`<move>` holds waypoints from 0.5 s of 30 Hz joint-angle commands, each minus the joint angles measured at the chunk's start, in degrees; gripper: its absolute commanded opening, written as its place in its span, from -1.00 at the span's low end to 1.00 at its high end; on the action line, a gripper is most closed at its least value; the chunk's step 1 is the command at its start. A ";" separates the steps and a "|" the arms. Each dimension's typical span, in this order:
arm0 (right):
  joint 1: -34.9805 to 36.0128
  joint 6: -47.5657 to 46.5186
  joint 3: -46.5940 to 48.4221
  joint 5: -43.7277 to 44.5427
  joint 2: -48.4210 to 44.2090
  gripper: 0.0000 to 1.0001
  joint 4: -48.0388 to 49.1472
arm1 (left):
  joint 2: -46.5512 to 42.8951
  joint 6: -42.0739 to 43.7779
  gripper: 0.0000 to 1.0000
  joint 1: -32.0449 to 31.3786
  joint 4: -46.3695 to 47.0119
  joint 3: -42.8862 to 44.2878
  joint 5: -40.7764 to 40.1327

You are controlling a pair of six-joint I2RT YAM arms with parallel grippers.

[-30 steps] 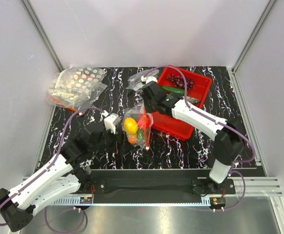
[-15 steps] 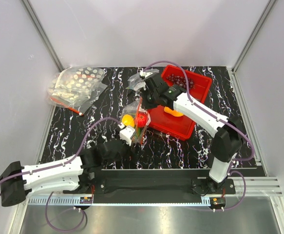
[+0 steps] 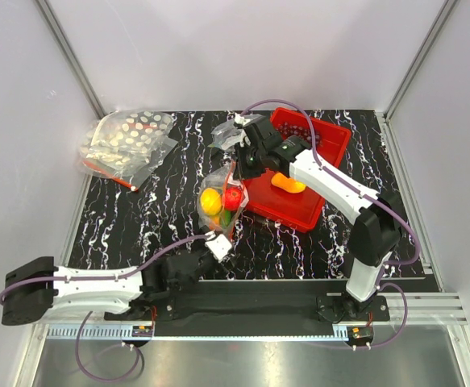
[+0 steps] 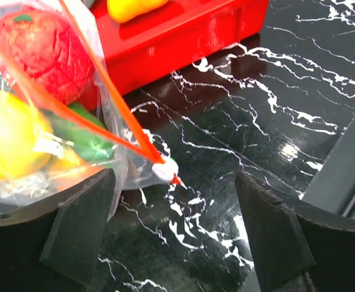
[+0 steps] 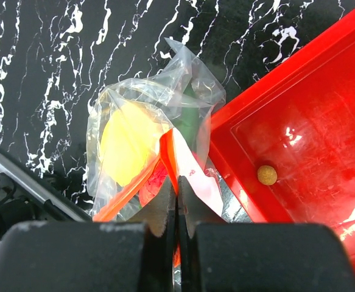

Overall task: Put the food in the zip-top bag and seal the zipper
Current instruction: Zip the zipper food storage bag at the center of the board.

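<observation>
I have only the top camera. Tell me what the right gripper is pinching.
Observer: In the right wrist view, the right gripper is shut on the zip-top bag's orange zipper.
Operator: Now report the left gripper.
Observer: The left gripper is open. The zipper's white end lies between its jaws, not gripped.
Operator: Check the tray floor under the right arm.
Observer: One small tan ball lies on the red tray, near the bag.

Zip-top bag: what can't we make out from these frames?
- Zipper: its far end is cut off by the left wrist view's top edge, and covered by the right gripper in the right wrist view.
- Contents of the zip-top bag: partly hidden by one another from the top.
- Red tray: partly covered by the right arm, top view.
</observation>
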 commanded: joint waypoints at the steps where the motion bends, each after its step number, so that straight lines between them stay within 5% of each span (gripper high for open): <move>1: -0.72 0.97 2.19 -2.53 -0.85 -1.00 1.43 | 3.06 2.86 0.64 -0.53 8.68 1.34 -3.24; 8: -0.99 2.02 0.96 -4.82 -1.20 -1.00 3.28 | 11.24 2.95 0.26 -0.62 8.59 4.69 -9.39; 15: -1.08 1.94 -2.64 -5.08 -3.57 -1.00 4.94 | 9.58 0.31 -0.56 -0.53 9.83 5.83 -17.83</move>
